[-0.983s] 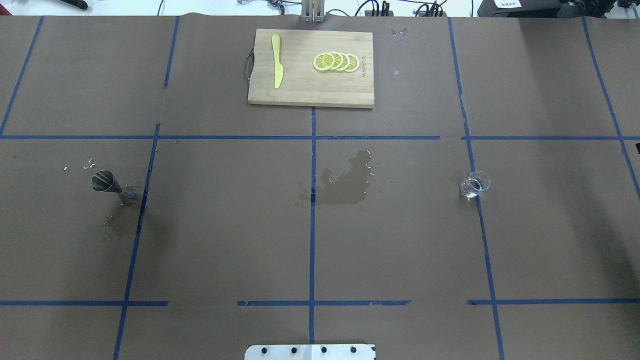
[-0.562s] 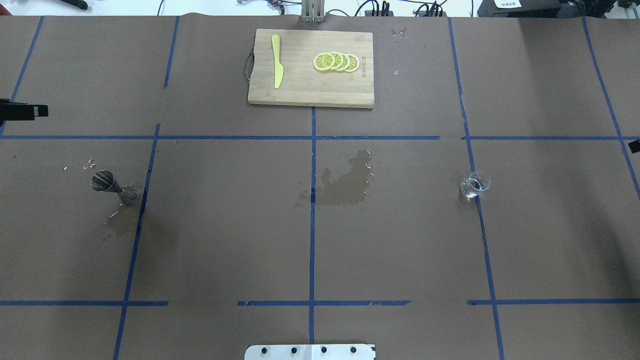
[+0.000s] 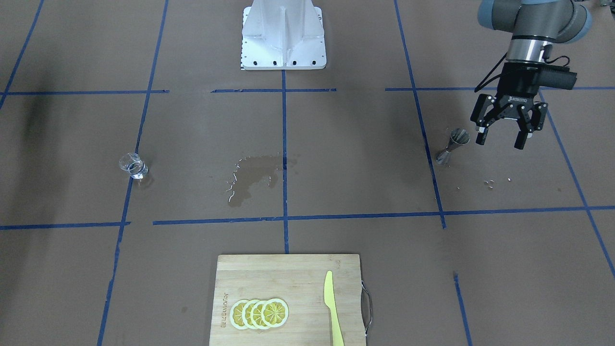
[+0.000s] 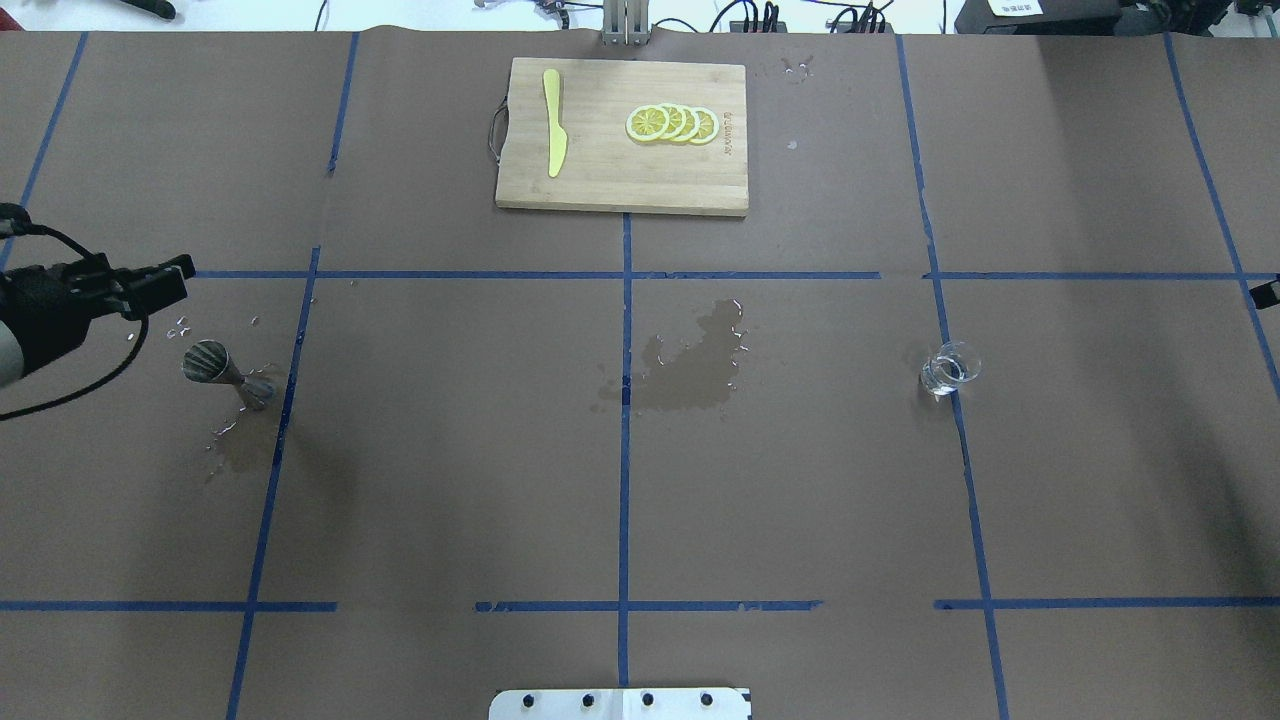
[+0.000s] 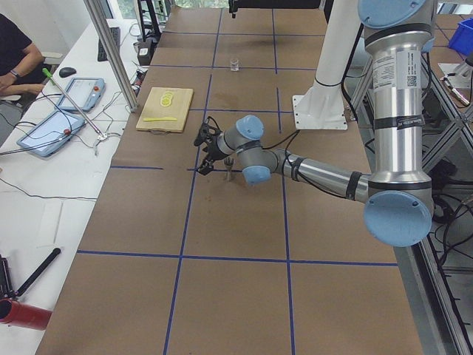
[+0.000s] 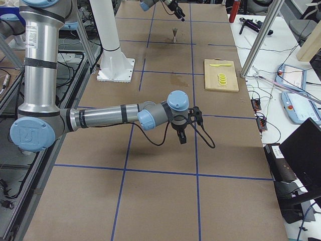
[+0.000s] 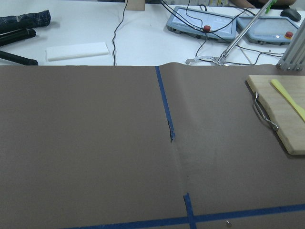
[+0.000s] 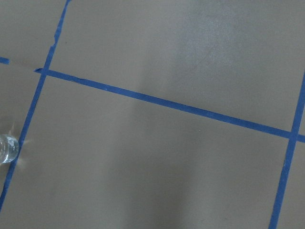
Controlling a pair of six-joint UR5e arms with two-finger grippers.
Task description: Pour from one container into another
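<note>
Jigger (image 3: 453,145) stood upright on the robot's left half of the table (image 3: 355,144), long axis vertical, one cone opening upward, just beside a blue tape line (image 3: 429,163). Tumbler (image 3: 133,166) stood upright on the right half, mouth up. Left gripper (image 3: 500,141) slanted forward and down near the jigger, jaws spread wide, holding and touching nothing. Right gripper (image 6: 181,136) pointed down, well apart from the tumbler; its jaws were wide apart.

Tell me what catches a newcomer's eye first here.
The left hand, open, hangs close beside the steel jigger on the robot's left. A dark wet stain marks the middle of the table, and the clear glass tumbler stands alone far to the robot's right.
</note>
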